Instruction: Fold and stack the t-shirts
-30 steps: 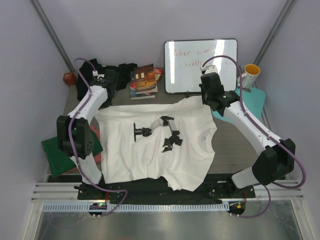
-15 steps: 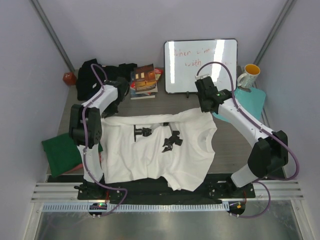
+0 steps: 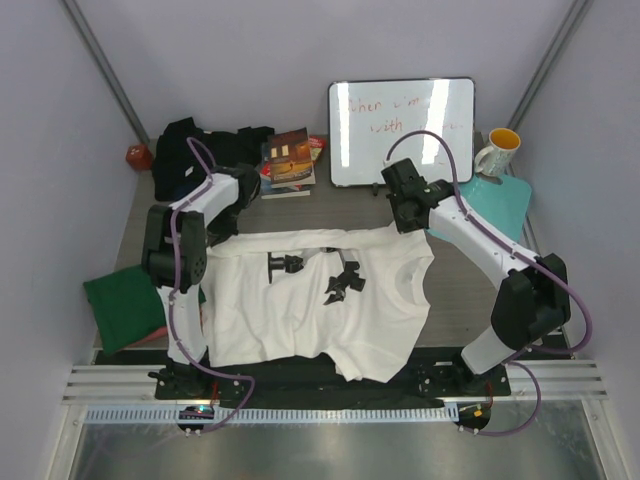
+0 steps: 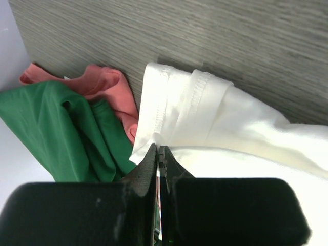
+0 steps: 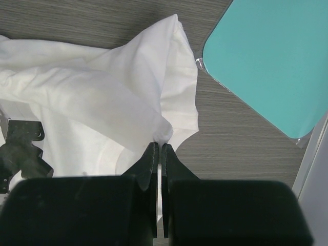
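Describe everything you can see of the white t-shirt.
The white t-shirt is soft, thin-looking cloth with small black printed marks, spread wrinkled on the grey table, neckline toward the right. The left gripper and right gripper are each shut on its far edge, which is bunched. Stitched hems show by the left gripper, where the cloth lies beside the salmon pink shirt and green shirt.
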Robot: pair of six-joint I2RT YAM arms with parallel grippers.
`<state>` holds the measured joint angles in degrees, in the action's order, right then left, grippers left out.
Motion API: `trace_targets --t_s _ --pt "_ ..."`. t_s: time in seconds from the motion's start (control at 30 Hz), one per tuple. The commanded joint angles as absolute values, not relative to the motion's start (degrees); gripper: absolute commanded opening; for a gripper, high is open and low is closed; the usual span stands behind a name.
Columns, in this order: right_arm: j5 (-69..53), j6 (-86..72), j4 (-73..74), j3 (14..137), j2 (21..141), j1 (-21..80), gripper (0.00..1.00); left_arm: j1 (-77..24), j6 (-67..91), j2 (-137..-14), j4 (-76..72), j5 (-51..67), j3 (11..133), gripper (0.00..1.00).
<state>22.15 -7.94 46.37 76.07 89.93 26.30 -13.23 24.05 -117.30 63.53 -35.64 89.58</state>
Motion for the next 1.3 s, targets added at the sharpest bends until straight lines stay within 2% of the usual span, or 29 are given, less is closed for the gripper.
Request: trace_targets --t_s 0.0,0.2,0.5,0.83,1.27 --pt "21.4 -9.6 46.8 74.5 88.5 26.8 0.01 -13.4 25.3 -117.9 64.2 -35.2 88.7 0.0" --pt "23.1 -10.3 47.3 72.2 88.5 26.8 0.01 -13.4 26.7 -120.8 65.3 -37.2 89.0 0.0" --pt "31.5 -12.0 42.8 71.5 81.7 24.2 0.01 -12.4 27.6 -110.8 61.2 -39.9 88.4 0.0" --pt "31.3 -11.4 42.3 70.1 80.0 22.7 0.01 -10.7 25.9 -106.4 58.0 -39.2 85.6 0.0" --pt "29.9 -11.2 46.8 68.1 83.7 22.7 0.01 -10.8 24.9 -115.0 61.4 -37.4 87.0 0.0"
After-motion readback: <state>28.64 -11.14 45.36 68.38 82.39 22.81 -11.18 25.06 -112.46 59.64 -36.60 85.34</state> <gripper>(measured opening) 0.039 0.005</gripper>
